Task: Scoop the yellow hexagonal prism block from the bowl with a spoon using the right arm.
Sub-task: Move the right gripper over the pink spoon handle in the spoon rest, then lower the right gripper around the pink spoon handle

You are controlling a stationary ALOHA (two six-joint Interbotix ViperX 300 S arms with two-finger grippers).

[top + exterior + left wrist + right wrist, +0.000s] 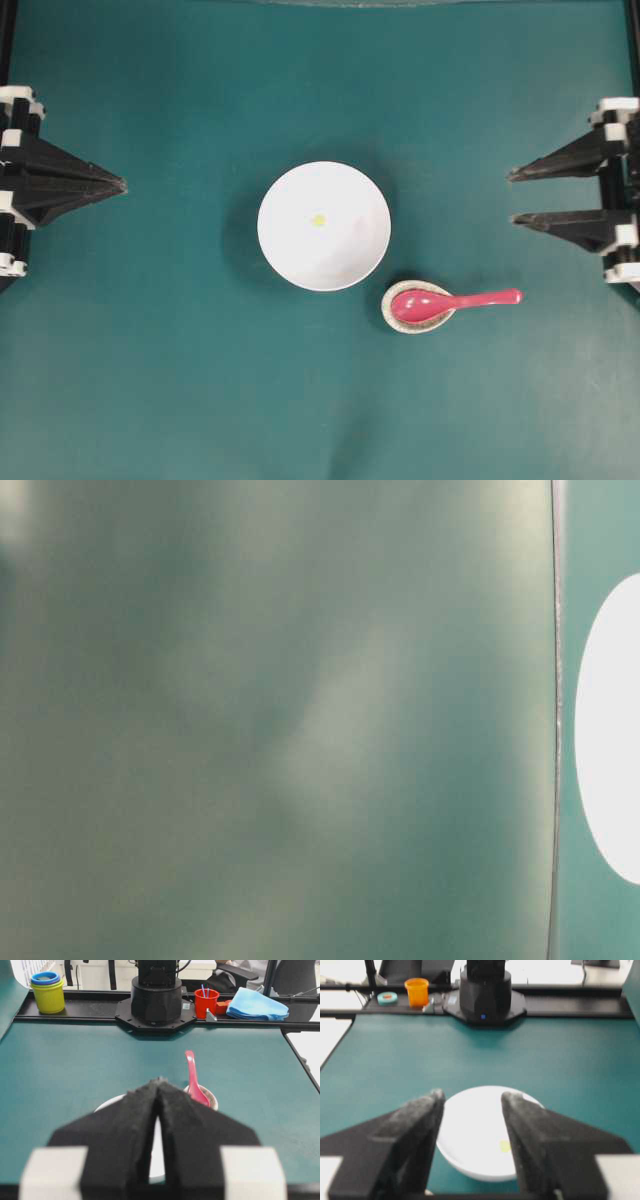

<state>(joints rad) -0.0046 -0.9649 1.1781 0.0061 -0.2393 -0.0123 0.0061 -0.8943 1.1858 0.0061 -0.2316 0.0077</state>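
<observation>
1. Black foam-faced fingers [420, 1125] of the right tool [512, 196] fill the bottom of the right wrist view: coarse, matte, wedge-shaped, tapering to blunt tips. They stand wide apart with nothing between them; the tool holds nothing.
2. Bowl [324, 226], the landmark: large, round, plain white, smooth and glossy, sitting on the flat teal surface [160, 380]. Seen through the gap of the right tool's fingers in the right wrist view.
3. Yellow hexagonal prism block [318, 220]: tiny, bright yellow, lying inside the bowl near its middle, alone on the white floor. Its faceted shape is too small to make out.
4. Spoon rest [398, 316]: small, egg-shaped, speckled pale ceramic, just beside the bowl's lower right rim in the overhead view.
5. Spoon [450, 302]: glossy pink-red, deep oval scoop seated in the rest, short straight handle pointing away from the bowl toward the right arm's side.
6. Right tool sits level at the surface's right edge, well apart from the bowl, tips aimed toward it.
7. Left tool [120, 184]: same black wedge form, fingers [130, 1130] pressed together along a thin seam, gripping nothing; well apart from the bowl on the opposite side, pointing at it.
8. Table-level view is a green blur; only a white bowl edge shows.
</observation>
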